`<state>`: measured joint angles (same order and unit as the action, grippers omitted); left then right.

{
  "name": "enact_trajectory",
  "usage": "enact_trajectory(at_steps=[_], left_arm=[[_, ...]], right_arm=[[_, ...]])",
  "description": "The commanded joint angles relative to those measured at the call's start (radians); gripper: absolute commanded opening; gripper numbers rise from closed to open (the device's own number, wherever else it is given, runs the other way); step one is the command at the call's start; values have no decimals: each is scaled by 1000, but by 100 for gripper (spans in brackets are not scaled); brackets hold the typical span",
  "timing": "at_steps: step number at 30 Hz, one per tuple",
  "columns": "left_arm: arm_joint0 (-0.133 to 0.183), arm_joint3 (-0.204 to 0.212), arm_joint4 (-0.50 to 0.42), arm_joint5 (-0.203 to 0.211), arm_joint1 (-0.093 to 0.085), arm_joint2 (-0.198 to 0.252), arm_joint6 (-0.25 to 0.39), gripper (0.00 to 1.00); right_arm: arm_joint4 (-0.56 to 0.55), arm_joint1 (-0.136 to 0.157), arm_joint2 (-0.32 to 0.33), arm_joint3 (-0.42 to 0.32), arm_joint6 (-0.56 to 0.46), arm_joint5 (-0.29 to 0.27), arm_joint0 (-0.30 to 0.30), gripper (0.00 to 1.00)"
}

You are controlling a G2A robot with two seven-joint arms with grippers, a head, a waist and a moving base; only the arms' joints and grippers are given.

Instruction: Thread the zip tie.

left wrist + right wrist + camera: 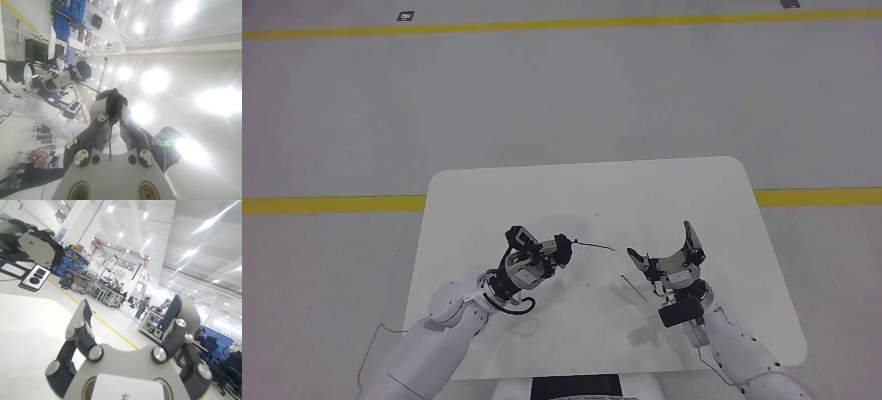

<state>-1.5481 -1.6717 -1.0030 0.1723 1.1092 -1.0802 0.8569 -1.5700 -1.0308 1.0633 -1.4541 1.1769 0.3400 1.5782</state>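
Left pincer (560,249) pinches zip tie (592,245), tail jutting out.

robot lab w/ workbenches (103,292), blue bins (74,261)

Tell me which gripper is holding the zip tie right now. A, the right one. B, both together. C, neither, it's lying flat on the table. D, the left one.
D: the left gripper is shut on the black zip tie, while the right gripper stands open with nothing between its fingers.
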Motion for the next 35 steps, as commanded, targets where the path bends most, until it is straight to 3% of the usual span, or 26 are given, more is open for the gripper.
enact_trajectory(at_steps=[1, 7, 35], left_arm=[[-1, -4, -6, -3, 0, 4, 14, 0], [-8, -13, -12, -2, -1, -3, 36, 0], [-8, -13, -12, -2, -1, -3, 36, 0]], right_arm=[[0, 3, 34, -35, 7, 0, 34, 100], [42, -9, 110, -100, 28, 0, 116, 100], [42, -9, 110, -100, 28, 0, 116, 100]])
